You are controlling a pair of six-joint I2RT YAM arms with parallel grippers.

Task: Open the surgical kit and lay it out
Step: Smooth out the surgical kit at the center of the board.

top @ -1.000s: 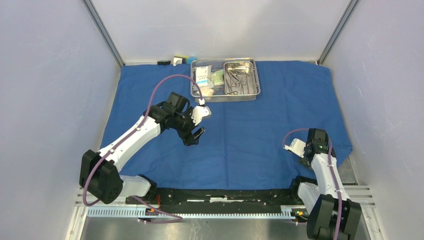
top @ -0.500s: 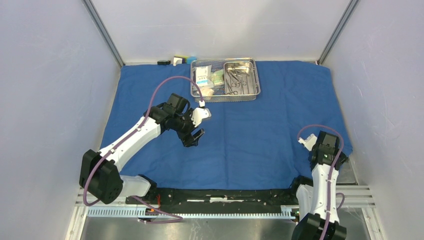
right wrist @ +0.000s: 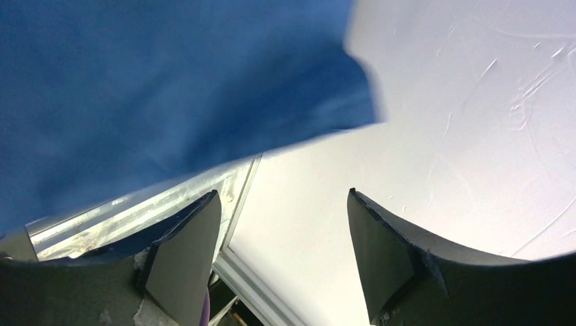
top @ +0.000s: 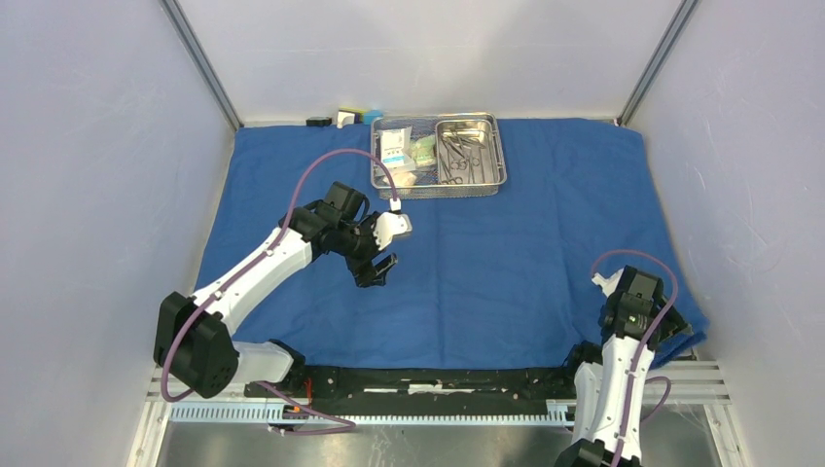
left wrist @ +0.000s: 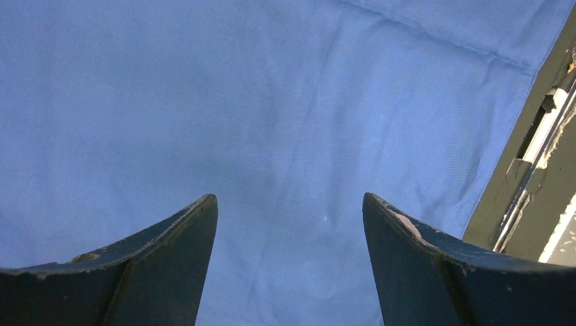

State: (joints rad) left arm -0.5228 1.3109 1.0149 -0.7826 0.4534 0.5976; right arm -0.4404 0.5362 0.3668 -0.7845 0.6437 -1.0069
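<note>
The surgical kit's blue cloth wrap [top: 506,263] lies spread flat over the table. At its far middle stands the steel wire-mesh basket [top: 387,183], holding the smaller steel pan [top: 484,129] with slim steel instruments [top: 457,161] and white/green packets [top: 404,151]. My left gripper [top: 377,265] hovers open over bare cloth [left wrist: 272,102] left of centre, nothing between its fingers [left wrist: 176,258]. My right gripper [top: 669,329] is at the cloth's near right corner [right wrist: 136,81], open [right wrist: 282,193] and holding nothing, pointing past the cloth's edge at the white wall.
Small black, white and blue blocks [top: 345,119] sit behind the cloth at the back left of the basket. White walls close in both sides and the back. A metal rail [right wrist: 136,210] and black frame [left wrist: 536,136] run along the near edge.
My right arm has swung back to the near right corner, the cloth corner has come out with it, and its jaws have opened wider. The left arm has barely moved.
</note>
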